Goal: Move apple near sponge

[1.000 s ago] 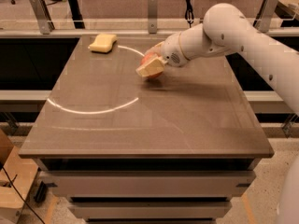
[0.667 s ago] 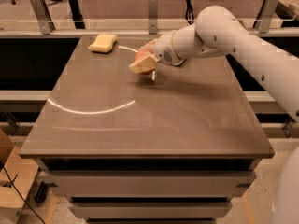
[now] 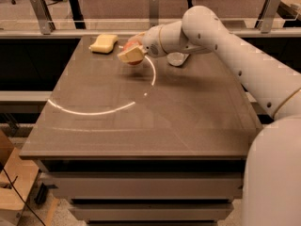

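End effector: the cream-padded two-finger end effector [image 3: 132, 54] sits over the far part of the counter, pinching the apple between its pads.
Apple: the round red apple [image 3: 133, 46] shows only as red slivers above and below the near pad; it is in the grip, close to the surface.
Sponge: the pale yellow rectangular sponge [image 3: 104, 43] lies flat near the far left corner, just beside the end effector and to its left.
Counter: the brown flat-topped counter [image 3: 155, 121] carries both.
Arm: the white jointed arm [image 3: 221, 36] reaches in from the right.
Step in hand: likely the end of the carry, with the apple nearly at its place.
Next move: probably a short lowering and a gentle release, stopping short of the sponge so it is not nudged.
Hard to make out: whether the apple touches the counter; a clear crinkled plastic bottle [image 3: 177, 59] is partly hidden behind the arm.
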`<state>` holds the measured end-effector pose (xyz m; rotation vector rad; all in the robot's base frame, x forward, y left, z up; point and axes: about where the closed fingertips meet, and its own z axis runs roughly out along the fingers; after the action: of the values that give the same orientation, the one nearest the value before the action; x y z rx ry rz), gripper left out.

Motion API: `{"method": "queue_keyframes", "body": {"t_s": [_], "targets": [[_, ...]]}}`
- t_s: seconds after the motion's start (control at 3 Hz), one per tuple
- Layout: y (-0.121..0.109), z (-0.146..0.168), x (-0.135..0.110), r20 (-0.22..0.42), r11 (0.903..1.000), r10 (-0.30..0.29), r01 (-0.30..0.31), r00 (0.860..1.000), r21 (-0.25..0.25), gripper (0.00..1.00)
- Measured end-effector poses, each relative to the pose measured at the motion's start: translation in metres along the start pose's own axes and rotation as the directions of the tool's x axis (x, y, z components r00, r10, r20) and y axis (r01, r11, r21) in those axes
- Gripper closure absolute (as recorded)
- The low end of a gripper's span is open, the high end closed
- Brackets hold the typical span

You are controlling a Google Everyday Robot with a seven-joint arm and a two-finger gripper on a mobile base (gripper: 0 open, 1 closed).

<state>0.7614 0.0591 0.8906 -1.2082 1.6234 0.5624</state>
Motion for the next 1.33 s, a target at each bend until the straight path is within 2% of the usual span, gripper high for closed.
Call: {"method": "queue_keyframes", "body": {"t_s": [0.33,0.67,1.33], "targets": [[-0.016,0.028,-0.008,0.037,0.9995,0.026,-0.027,0.999,0.019,0.82],[-0.027,0.055,-0.012,0.063,0.9981,0.047,-0.049,0.997,0.036,0.59],[-0.034,0.090,-0.010,0.058,0.9959,0.074,-0.077,0.996,0.048,0.12]]}}
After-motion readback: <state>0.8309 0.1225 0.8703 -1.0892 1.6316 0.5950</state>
